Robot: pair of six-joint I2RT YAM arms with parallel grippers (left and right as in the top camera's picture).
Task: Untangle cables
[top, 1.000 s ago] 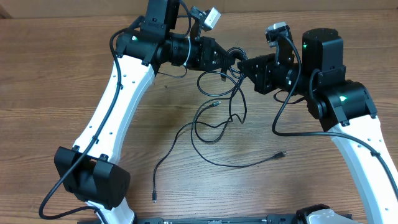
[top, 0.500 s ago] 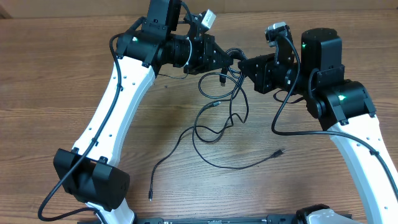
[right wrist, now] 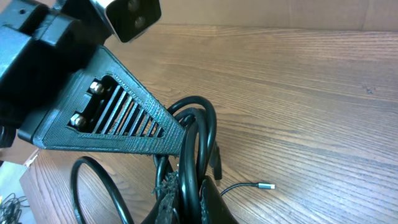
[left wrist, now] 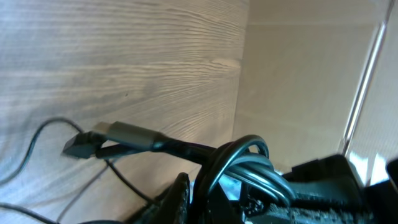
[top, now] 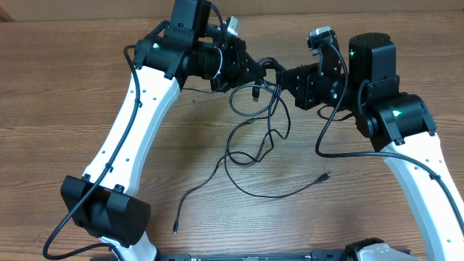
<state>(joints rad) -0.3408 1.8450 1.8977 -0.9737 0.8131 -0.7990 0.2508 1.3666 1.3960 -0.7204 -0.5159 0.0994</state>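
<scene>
Over wooden table (top: 72, 109), left and right jaws tight on the cables (top: 250, 122), left wrist (top: 217, 59) further rolled.

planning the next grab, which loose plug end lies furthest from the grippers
The plug end lowest in the overhead view; the right-hand plug and the mid-tangle plug lie closer.

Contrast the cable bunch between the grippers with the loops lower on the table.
The bunch is tight coils; the loops spread wide. The bunch is pinched by the left gripper and the right gripper; the loops lie free, with their ends loose. Both are thin black cord.
</scene>
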